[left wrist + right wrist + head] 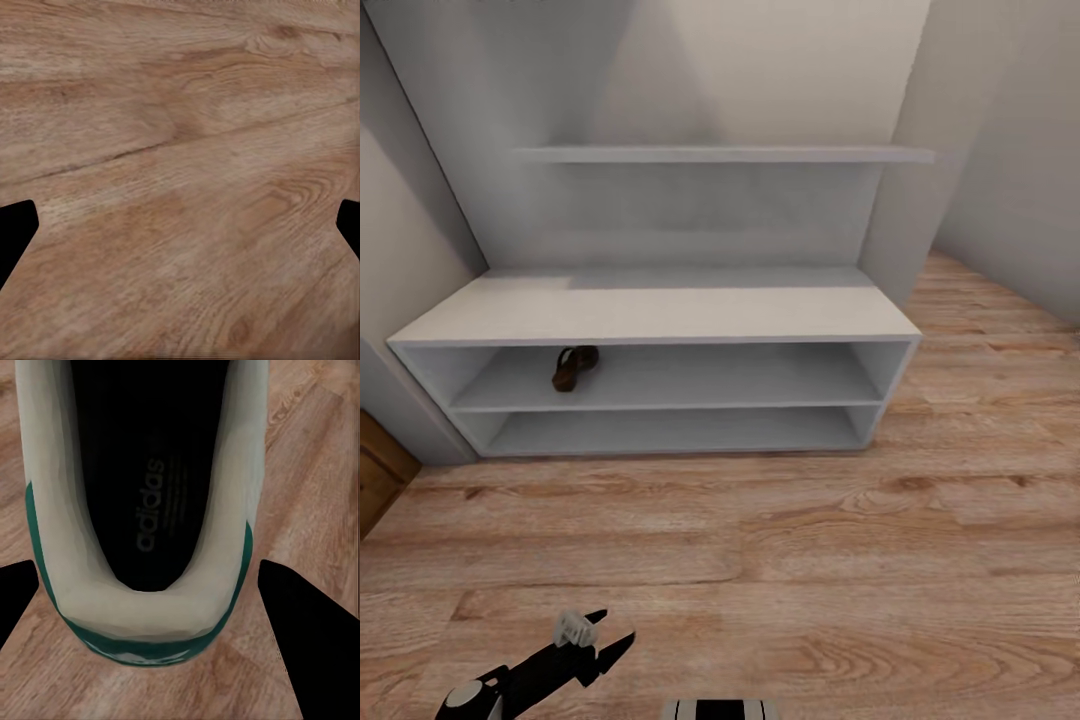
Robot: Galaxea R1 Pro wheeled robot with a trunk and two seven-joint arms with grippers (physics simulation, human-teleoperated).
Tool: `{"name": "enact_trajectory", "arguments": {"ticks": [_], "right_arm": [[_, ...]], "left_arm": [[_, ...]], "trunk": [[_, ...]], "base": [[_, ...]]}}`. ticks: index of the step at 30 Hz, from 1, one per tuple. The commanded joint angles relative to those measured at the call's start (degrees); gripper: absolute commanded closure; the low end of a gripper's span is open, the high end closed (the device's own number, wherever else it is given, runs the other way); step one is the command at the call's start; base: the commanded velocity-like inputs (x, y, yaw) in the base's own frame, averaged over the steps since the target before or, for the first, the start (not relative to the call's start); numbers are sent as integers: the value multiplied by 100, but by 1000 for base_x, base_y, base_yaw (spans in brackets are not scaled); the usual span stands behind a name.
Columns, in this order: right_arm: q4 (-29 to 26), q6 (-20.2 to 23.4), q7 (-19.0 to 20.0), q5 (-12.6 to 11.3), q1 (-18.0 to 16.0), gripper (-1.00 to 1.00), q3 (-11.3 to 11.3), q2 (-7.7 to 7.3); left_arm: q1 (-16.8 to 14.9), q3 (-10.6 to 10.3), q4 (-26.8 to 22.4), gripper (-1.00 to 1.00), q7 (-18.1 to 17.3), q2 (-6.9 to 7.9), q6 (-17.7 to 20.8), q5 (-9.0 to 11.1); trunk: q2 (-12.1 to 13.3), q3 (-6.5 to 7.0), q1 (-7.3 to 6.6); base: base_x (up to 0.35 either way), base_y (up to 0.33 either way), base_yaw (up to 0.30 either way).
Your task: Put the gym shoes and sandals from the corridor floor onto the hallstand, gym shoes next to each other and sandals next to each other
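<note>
Gym shoe (142,510), white with a green heel tab and a dark printed insole, sits between the right claw's (150,607) black fingers; contact is unclear. One brown sandal (573,367) lies on the hallstand's (660,312) upper shelf. Left claw (600,640) hangs spread over wood-grain floor (810,560).

- The black left arm with its grey-white wrist joint (465,695) enters the head view at about 7 o'clock, reaching toward 2 o'clock.
- The black two-fingered left gripper (610,632) has its jaws spread apart, with nothing between them.
- In the left wrist view, its dark fingertips (13,232) sit wide at both edges.
- The black right gripper (150,619) has fingers (307,652) parted, one on either side of a heel; contact cannot be told.
</note>
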Motion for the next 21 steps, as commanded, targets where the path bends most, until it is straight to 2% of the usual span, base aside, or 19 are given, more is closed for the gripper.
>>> {"name": "enact_trajectory", "arguments": {"ticks": [1,7,21], "right_arm": [[6,-19,49,19,-8,100,-26,1],[1,-16,49,12,-8,100,-24,1],[0,-19,49,11,-8,100,-17,25]], "left_arm": [[-4,81,-1,-100,-26,-6,-47,-61],[-4,160,-1,-100,-29,-9,-53,-61],[-4,173,6,-100,-30,-16,-60,-66]], "trunk": [[-2,-4,-3],[-2,-4,-3],[-2,-4,-3]], "base": [[-95,-46,0],[-41,-20,0],[-3,-2,0]]}}
